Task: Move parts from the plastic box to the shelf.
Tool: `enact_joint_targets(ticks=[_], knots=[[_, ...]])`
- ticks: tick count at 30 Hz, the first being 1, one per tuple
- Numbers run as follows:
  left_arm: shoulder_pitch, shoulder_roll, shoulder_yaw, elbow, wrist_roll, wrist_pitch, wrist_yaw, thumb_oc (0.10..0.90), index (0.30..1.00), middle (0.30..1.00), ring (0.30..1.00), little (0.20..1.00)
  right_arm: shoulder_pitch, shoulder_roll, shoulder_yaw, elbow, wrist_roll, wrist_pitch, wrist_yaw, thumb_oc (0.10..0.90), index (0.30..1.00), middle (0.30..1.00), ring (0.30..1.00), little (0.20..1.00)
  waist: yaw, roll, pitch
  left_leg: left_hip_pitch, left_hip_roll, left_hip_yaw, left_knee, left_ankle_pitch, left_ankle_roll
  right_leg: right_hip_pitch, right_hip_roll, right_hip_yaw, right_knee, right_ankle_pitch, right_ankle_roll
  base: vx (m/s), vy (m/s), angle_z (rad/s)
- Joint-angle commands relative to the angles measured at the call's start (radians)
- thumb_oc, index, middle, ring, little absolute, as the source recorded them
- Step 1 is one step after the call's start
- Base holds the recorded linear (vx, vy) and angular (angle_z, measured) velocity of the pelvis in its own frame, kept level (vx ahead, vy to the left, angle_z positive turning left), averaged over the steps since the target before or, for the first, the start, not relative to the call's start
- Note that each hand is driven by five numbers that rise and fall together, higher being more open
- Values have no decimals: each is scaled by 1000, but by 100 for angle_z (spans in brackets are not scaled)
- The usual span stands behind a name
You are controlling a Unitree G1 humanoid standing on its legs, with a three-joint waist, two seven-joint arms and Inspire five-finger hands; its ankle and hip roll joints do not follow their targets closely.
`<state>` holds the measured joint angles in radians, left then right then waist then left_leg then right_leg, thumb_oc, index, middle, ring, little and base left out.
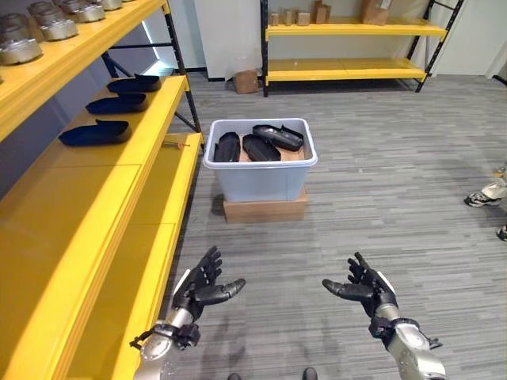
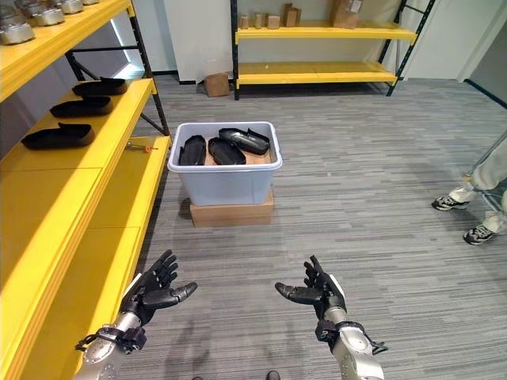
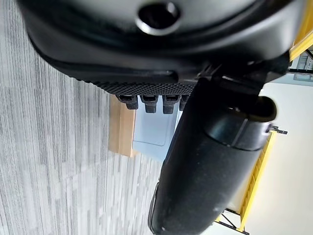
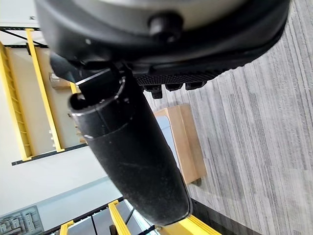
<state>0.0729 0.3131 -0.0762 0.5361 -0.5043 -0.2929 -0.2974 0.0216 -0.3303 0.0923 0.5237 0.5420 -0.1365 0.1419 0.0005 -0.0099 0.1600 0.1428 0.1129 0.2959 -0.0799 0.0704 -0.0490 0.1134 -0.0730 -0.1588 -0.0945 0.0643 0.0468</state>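
Note:
A pale plastic box stands on a low wooden block on the floor ahead of me. Three black parts lie inside it. On the yellow shelf to my left, three more black parts rest in a row on the middle level. My left hand is held low beside the shelf's front edge, open and empty. My right hand is level with it, also open and empty. Both hands are well short of the box.
Metal pots line the top level of the left shelf. A second yellow shelf with small boxes stands at the back wall, a cardboard box beside it. A person's shoes show at the right.

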Motion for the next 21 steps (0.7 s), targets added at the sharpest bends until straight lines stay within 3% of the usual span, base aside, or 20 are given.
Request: enact_joint_targets(ticks=[1, 4, 14, 16, 18, 21], knots=[[-78, 55, 6, -77, -23, -68, -47, 900, 1000, 1000, 1000, 1000, -100, -14, -26, -79, 24, -108, 21, 900, 1000, 1000, 1000, 1000, -1, -11, -38, -8, -20, -62, 25, -72, 6, 24, -28, -105, 38, -54, 22, -40, -8, 0], [-75, 49, 14, -63, -75, -65, -91, 900, 1000, 1000, 1000, 1000, -105, -23, -20, -72, 0, -108, 22, 900, 1000, 1000, 1000, 1000, -1, -7, -37, -7, -19, -59, 16, -66, 1, 26, -25, -106, 14, -42, 23, -15, -3, 0], [-68, 38, 16, -66, -63, -40, -104, 900, 1000, 1000, 1000, 1000, -84, -30, -21, -90, -14, -103, 24, 900, 1000, 1000, 1000, 1000, -12, -10, -40, -2, -12, -46, 14, -62, -6, 25, -22, -109, 12, -40, 23, 0, 0, 0], [-68, 39, 14, -65, -62, -46, -111, 900, 1000, 1000, 1000, 1000, -84, -30, -20, -90, -13, -100, 24, 900, 1000, 1000, 1000, 1000, -12, -10, -40, -2, -11, -46, 16, -62, -6, 25, -21, -109, 13, -41, 22, 0, 0, 0], [-70, 44, 14, -71, -69, -94, -124, 900, 1000, 1000, 1000, 1000, -85, -36, -22, -84, -12, -87, 29, 900, 1000, 1000, 1000, 1000, -13, -11, -41, -1, -10, -45, 16, -63, -8, 26, -18, -110, 12, -43, 21, 0, 0, 0], [-71, 45, 26, -91, -119, -90, -152, 900, 1000, 1000, 1000, 1000, -85, -41, -25, -83, -20, -89, 24, 900, 1000, 1000, 1000, 1000, -12, -9, -40, -5, -8, -48, 20, -62, -10, 25, -17, -111, 14, -45, 19, 0, 0, 0]])
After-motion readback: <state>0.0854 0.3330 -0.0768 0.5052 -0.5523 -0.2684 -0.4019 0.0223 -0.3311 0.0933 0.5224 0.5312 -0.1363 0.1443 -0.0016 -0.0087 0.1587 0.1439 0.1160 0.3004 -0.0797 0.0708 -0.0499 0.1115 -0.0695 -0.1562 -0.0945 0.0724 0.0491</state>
